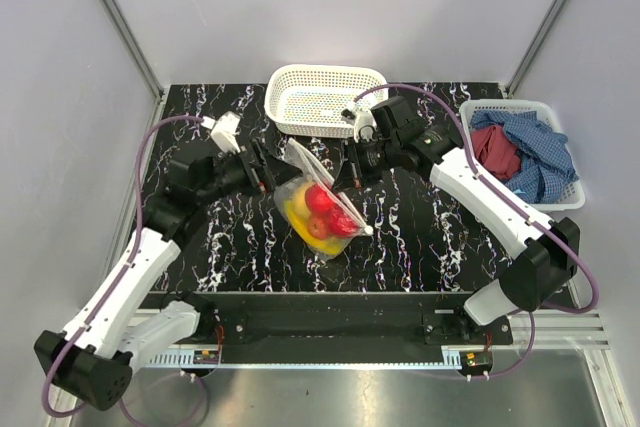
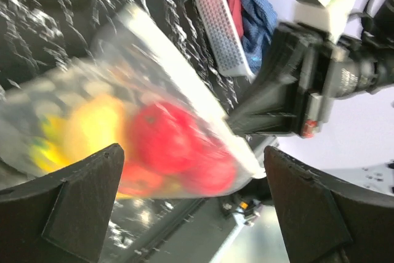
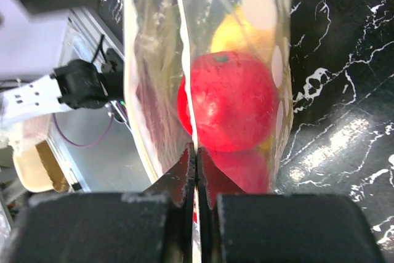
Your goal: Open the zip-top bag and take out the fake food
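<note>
Within the right pincer point(image 3: 196, 152), the zip-top bag point(image 1: 318, 209) is clamped by its edge.

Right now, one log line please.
right tool shut on zip-top bag | left tool open | fake food inside bag

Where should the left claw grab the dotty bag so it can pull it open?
Probably the white zip strip of the zip-top bag, its stiff edge where it opens. The right gripper is shut on that edge, so the open left gripper should come in from its own left side and pinch the strip's free lip. The belly bulges with fake food, too round to pinch.
</note>
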{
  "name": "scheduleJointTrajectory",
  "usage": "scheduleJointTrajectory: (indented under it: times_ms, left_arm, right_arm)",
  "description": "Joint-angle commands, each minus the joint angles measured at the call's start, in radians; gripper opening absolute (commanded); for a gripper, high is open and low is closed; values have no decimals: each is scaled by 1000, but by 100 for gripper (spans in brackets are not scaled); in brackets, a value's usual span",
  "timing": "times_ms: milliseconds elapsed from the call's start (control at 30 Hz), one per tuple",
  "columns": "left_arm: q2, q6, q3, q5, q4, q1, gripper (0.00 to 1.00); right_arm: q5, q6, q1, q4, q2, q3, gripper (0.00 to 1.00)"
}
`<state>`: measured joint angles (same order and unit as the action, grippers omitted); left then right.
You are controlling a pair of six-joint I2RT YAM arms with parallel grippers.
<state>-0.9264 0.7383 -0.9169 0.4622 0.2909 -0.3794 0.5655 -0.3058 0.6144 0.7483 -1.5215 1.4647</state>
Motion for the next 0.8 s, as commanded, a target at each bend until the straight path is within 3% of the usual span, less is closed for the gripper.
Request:
scheduleJointTrajectory:
  times_ms: [0, 167, 367, 500, 767]
  left_arm:
    - [-2, 159, -74, -235, 135, -181, 98]
    - [-95, 299, -160, -446, 209, -289, 94]
    - [-282, 259, -347, -560, 335, -337, 89]
    - [-318, 245, -361, -574, 346, -351, 80]
    - [-289, 177, -359, -542, 360, -351, 7]
  right_arm:
    - [19, -61, 2, -55, 43, 0, 0]
    - [19, -58, 2, -58, 58, -18, 0]
    - [7, -42, 2, -56, 84, -46, 0]
    - [7, -39, 2, -55, 93, -47, 0]
    - [-78, -68, 1, -33, 129, -63, 0]
